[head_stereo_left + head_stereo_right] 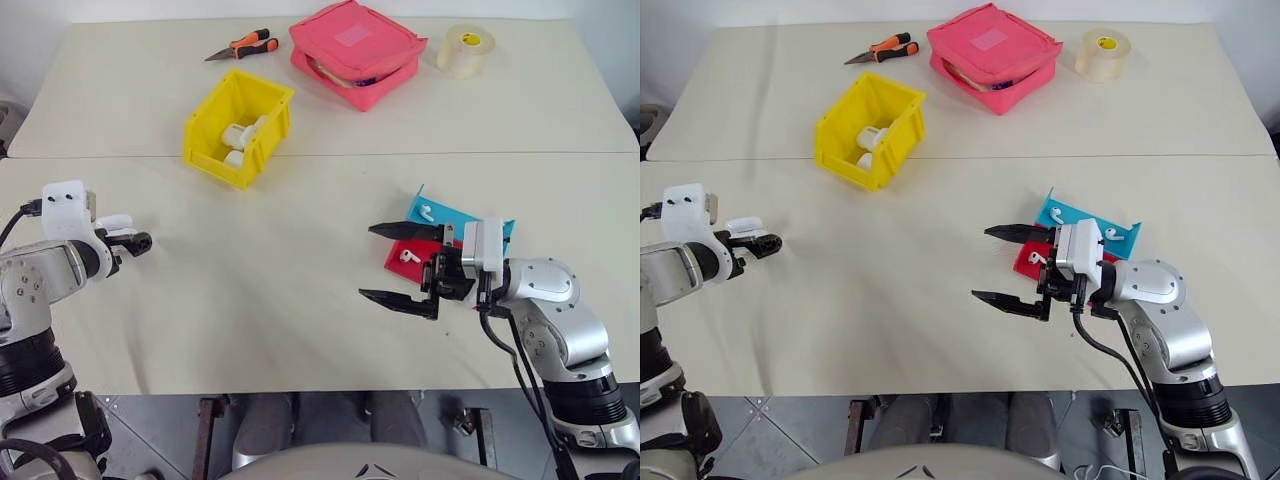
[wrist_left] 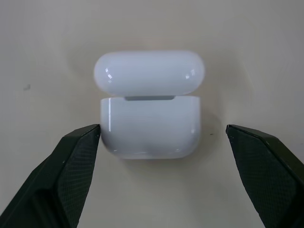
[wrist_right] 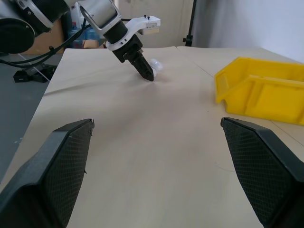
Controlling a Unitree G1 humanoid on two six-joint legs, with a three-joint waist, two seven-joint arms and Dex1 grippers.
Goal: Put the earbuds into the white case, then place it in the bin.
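Head view, left gripper (image 1: 135,241): at the left edge of the table (image 1: 300,300), jaws spread, nothing clamped.
Head view, case (image 1: 113,222): on the table at the left fingertips, partly hidden by them; contact cannot be confirmed.
Head view, right gripper (image 1: 400,265): over the table's right half, pointing toward the left side, jaws spread wide, empty.
Head view, tray (image 1: 440,215): red and blue, directly behind the right gripper; three earbuds (image 1: 425,211) lie in it, two on the blue part, one on the red.
Head view, bin (image 1: 238,127): yellow, on the far half of the table, well apart from both grippers; white items lie inside.
Head view, far edge: pliers (image 1: 243,45), pink pouch (image 1: 356,52), tape roll (image 1: 465,49).
Left wrist view, case (image 2: 149,104): lies on the table between the two fingers (image 2: 57,175), lid ajar at the hinge; one finger tip is just beside a case corner, the other stands clear of it. Jaws released, not clamped on the case.
Right wrist view, fingers (image 3: 61,166): spread wide, bare table between them.
Right wrist view, left gripper (image 3: 142,66): across the table, tips down beside the case (image 3: 156,64).
Right wrist view, bin (image 3: 261,90): to one side, apart from both.
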